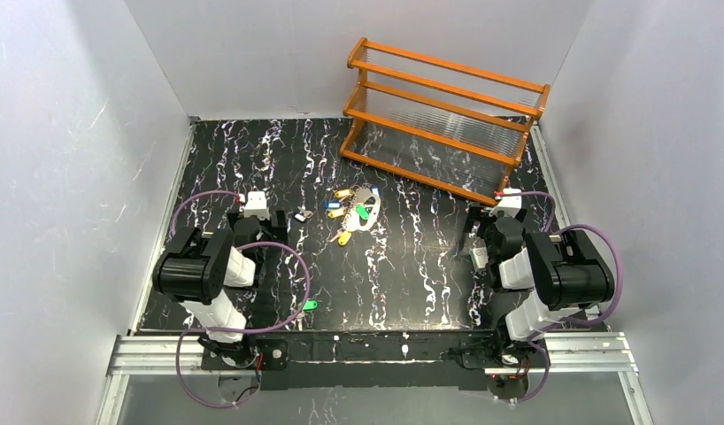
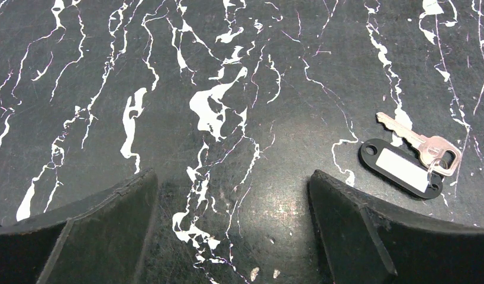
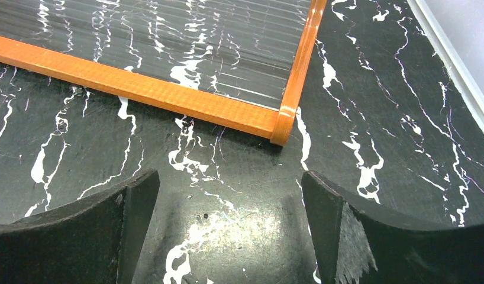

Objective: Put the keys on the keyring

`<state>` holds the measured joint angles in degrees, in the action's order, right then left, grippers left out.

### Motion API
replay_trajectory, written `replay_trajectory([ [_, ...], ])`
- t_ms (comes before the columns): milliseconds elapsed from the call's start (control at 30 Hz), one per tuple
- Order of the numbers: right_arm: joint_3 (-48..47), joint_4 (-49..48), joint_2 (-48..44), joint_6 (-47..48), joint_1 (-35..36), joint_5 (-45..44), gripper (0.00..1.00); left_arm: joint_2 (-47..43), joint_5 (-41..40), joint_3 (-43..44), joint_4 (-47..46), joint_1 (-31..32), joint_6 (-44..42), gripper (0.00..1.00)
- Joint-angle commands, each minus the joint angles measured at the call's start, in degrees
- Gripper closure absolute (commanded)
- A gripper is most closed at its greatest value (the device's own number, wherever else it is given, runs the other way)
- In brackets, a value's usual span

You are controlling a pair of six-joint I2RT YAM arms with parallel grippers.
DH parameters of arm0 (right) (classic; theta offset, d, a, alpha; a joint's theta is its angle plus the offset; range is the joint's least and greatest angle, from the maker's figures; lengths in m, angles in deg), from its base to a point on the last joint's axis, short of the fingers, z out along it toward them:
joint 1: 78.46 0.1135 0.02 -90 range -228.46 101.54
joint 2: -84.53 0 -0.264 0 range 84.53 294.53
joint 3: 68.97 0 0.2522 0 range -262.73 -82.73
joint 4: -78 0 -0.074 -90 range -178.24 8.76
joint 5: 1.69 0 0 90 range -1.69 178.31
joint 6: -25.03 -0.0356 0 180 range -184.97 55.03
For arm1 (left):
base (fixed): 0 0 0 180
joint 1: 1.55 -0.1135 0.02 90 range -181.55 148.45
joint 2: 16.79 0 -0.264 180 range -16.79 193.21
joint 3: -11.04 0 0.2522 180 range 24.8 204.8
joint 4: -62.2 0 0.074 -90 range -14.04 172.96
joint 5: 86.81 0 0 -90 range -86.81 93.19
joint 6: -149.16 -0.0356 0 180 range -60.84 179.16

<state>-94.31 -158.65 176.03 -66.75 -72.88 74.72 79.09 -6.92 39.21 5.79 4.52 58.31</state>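
- Two grippers, both spread wide with nothing in them: the left gripper and right gripper hang low over the black marbled table.
- Most of the keys are bunched mid-table (yellow, green and blue heads), right up against the silvery keyring. They're too small to tell if any are threaded on.
- One stray key with a dark tag lies flat just right of the left gripper, not touching it.
- Another green key sits alone near the left arm's base.
- An orange rack stands back right, its corner just ahead of the right gripper.
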Motion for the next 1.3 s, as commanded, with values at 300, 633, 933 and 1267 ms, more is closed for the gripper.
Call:
replay_trajectory([
  [300, -1.4, -2.19, -0.01, -0.58, -0.39, -0.8, 0.01, -0.07, -1.31, 0.66, -0.47, -0.35, 0.0, 0.02],
  [633, -2.33, -0.84, -0.15, -1.09, -1.31, 0.29, 0.01, -31.07, -5.7, 21.35, 60.86, -0.34, 25.18, 0.02],
  [933, -26.3, 53.62, -22.34, -23.46, 0.28, 7.91, 0.01, -36.1, 14.68, 20.73, 78.56, -0.35, 31.19, 0.02],
  [1267, -33.51, 57.21, -13.47, -22.5, 9.89, 26.42, 0.01, -37.25, 29.46, 13.31, 61.35, -0.29, 42.95, 0.11],
])
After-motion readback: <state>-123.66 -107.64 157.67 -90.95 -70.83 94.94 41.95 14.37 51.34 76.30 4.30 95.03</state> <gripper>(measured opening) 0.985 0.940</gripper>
